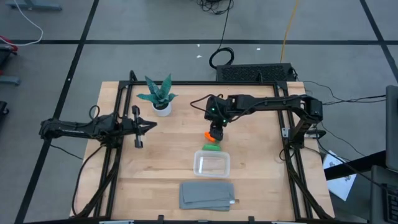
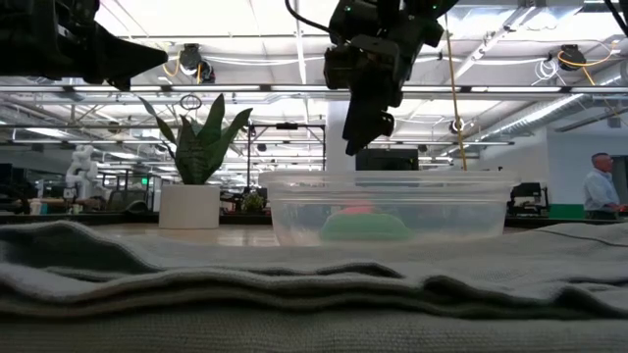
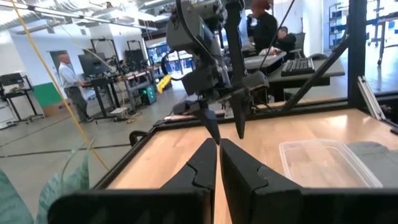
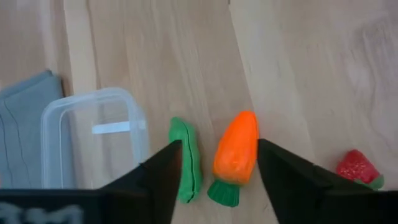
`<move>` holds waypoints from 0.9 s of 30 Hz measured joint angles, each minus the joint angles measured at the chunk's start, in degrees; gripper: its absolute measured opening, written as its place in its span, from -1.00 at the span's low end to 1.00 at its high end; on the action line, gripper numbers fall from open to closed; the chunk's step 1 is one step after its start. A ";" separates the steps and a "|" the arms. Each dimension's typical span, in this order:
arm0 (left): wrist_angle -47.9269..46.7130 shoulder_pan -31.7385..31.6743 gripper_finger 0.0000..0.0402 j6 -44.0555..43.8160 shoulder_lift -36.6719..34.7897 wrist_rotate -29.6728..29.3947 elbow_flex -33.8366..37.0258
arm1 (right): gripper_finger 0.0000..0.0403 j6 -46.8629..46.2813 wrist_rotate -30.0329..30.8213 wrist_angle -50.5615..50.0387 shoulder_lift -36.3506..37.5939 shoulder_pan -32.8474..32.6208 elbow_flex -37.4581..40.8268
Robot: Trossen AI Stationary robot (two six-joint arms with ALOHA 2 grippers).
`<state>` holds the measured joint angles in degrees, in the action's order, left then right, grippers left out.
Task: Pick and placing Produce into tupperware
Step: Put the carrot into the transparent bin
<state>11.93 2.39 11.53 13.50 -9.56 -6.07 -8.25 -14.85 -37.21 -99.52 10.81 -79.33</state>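
The right gripper [image 4: 214, 165] is held above the middle of the wooden bench [image 1: 168, 162], with its two dark fingers spread wide. The small orange toy carrot with a green tip [image 4: 235, 155] is seen right between those fingers in the right wrist view, so the claw looks lined up to come down on it. Nothing is held yet.

The thin green toy pod [image 4: 185, 158] lies just beside the carrot, close to the wall of the small clear plastic tub with rounded corners [image 4: 59, 124]. The little red toy berry [image 4: 357, 169] lies on the carrot's other side, a bit apart. The tub looks empty, so the job seems to be only starting. The flat grey folded cloth [image 1: 207, 195] is laid by the near edge of the bench.

The berry and the gap between pod and tub are shown only by the right wrist view. In the high view the berry is hidden under the arm.

The left gripper [image 1: 138, 126] is parked near the left edge, its fingers pressed together.
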 joint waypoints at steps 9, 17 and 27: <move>-0.25 0.00 -0.87 -0.28 -0.02 0.00 0.00 | 0.34 0.33 4.40 0.55 -4.31 0.00 0.00; -1.32 0.00 -0.87 -1.52 -0.02 0.00 0.00 | 0.32 0.18 4.42 0.49 -7.18 0.00 0.02; -1.58 0.00 -0.87 -1.45 -0.01 0.00 0.00 | 0.40 -1.14 4.53 -0.28 -10.03 0.00 0.07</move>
<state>10.35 2.39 10.08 13.49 -9.56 -6.07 -9.39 -10.33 -37.49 -109.56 10.81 -79.26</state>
